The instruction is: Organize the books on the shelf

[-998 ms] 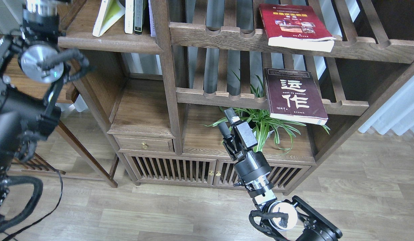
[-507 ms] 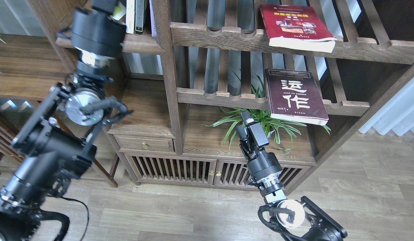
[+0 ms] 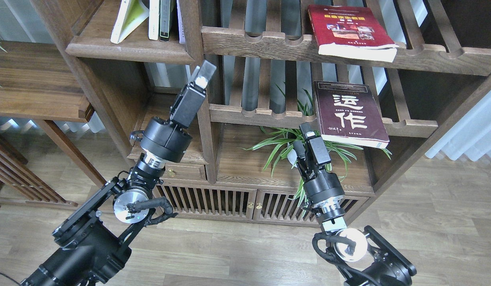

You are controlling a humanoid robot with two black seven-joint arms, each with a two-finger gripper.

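Wooden bookcase (image 3: 198, 99) fills the view, dark brown, several compartments. Solid shelf (image 3: 130, 49) at upper left, up and left of the left gripper (image 3: 203, 75); it holds a yellow-green book (image 3: 128, 18) leaning to the right against a few thin upright books (image 3: 160, 18), tops cropped by the frame edge. Upper slatted rack (image 3: 269, 45), up and right of the left gripper: red book (image 3: 350, 29) lies flat on it, cover up, page edge overhanging the notched front rail. Lower slatted rack (image 3: 265, 115), just right of the left gripper and above the right gripper (image 3: 303, 137): maroon book (image 3: 348, 113) lies flat, cover up, lower edge past the front rail, just up and right of the right gripper's tip, not touching as far as I can see. Bottom open compartment behind the right gripper holds a spider plant (image 3: 293, 145); leaves spread around the gripper. Cabinet base has slatted doors (image 3: 229, 202) and a small drawer (image 3: 172, 171), below both grippers. Left gripper points up in front of the vertical post, seen edge-on, fingers not separable: cannot tell if apart or together, nothing visibly held. Right gripper points up toward the maroon book's lower left corner, fingers wide open, holding nothing.
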